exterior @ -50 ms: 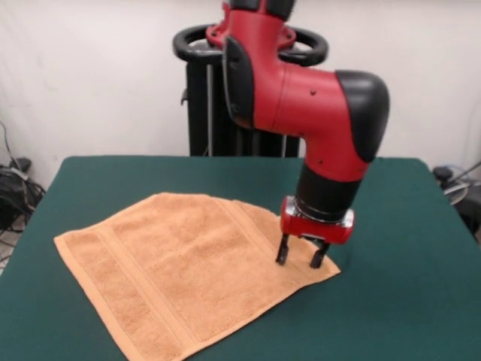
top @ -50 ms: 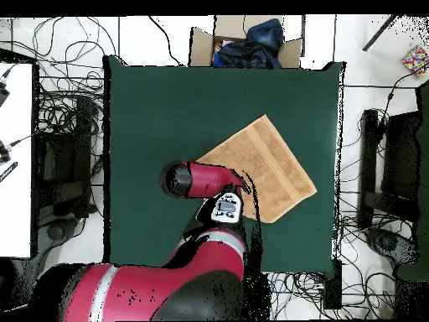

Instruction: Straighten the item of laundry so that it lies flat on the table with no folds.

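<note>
Reaching down from the top of the front view, the red and black robot arm (exterior @ -50 ms: 301, 98) was seen ending in a black two-fingered gripper (exterior @ -50 ms: 301, 259) at the right-hand corner of the orange-tan terry-cloth towel (exterior @ -50 ms: 180, 263). Both fingers were spread apart with a clear gap between them — nothing was held — and their tips were set at or just above the cloth; contact could not be judged. The towel was spread in a diamond-like position across the lower middle of the front view, on the dark green felt-topped table (exterior @ -50 ms: 406, 301), with its woven border bands visible along the left edge and again near the gripper. A slight doubled edge was visible along its upper right side, near the arm's wrist. In the overhead view the towel (top @ -50 ms: 268, 163) was found right of centre on the green table (top @ -50 ms: 151, 109), turned at an angle to the table's edges, with its lower left part covered by the arm (top @ -50 ms: 201, 180). Beyond the table's top edge a brown cardboard box (top @ -50 ms: 243, 42) holding dark blue cloth was seen — well apart from the towel.
</note>
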You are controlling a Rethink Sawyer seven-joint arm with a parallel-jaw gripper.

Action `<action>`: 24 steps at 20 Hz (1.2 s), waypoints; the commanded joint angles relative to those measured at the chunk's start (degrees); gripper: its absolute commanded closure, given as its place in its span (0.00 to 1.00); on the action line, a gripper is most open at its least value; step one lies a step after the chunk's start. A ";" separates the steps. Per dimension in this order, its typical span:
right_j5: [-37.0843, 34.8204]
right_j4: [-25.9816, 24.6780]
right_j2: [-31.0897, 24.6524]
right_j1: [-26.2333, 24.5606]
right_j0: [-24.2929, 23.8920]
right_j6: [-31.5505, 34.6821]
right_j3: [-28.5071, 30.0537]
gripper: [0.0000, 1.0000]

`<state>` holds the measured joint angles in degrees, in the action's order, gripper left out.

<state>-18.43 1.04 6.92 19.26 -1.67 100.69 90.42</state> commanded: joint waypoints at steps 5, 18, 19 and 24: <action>30.09 -16.93 -32.07 -21.03 -17.82 3.61 -5.56 0.00; 65.39 2.64 -3.96 -21.15 6.54 12.46 -4.93 0.00; 67.10 4.09 -3.57 -21.67 7.15 12.75 -4.73 0.00; 72.29 5.72 -4.43 -23.14 6.97 12.99 -3.98 0.00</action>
<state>43.06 0.57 7.50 9.88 3.71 100.73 93.22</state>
